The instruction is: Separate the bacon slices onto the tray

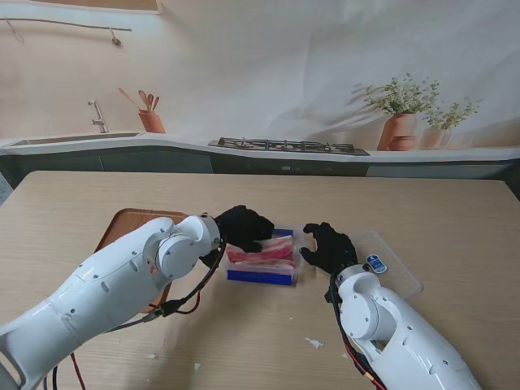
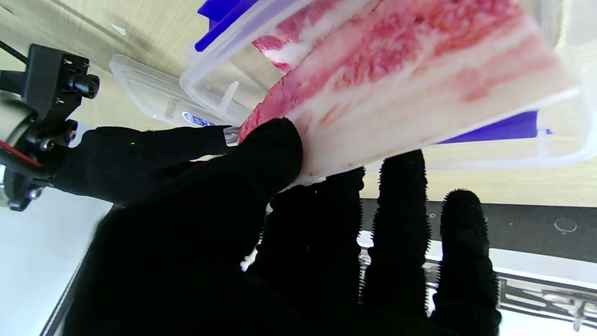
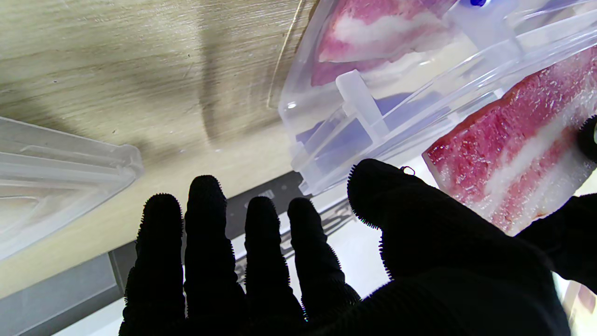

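Note:
A clear box with blue clips (image 1: 262, 275) sits mid-table holding pink and white bacon slices (image 1: 260, 256). My left hand (image 1: 244, 227), in a black glove, is at the box's left end, thumb and fingers pinching one bacon slice (image 2: 401, 88) that lifts over the box rim (image 2: 210, 98). My right hand (image 1: 327, 247) hovers at the box's right end with fingers spread, holding nothing. In the right wrist view the lifted slice's end (image 3: 508, 163) shows beside my thumb (image 3: 396, 205). The brown tray (image 1: 130, 223) lies to the left, mostly hidden by my left arm.
The box's clear lid (image 1: 383, 264) with a blue label lies on the table right of my right hand. Small white scraps (image 1: 314, 343) dot the table nearer to me. A counter with a stove, sink and potted plants runs along the far side.

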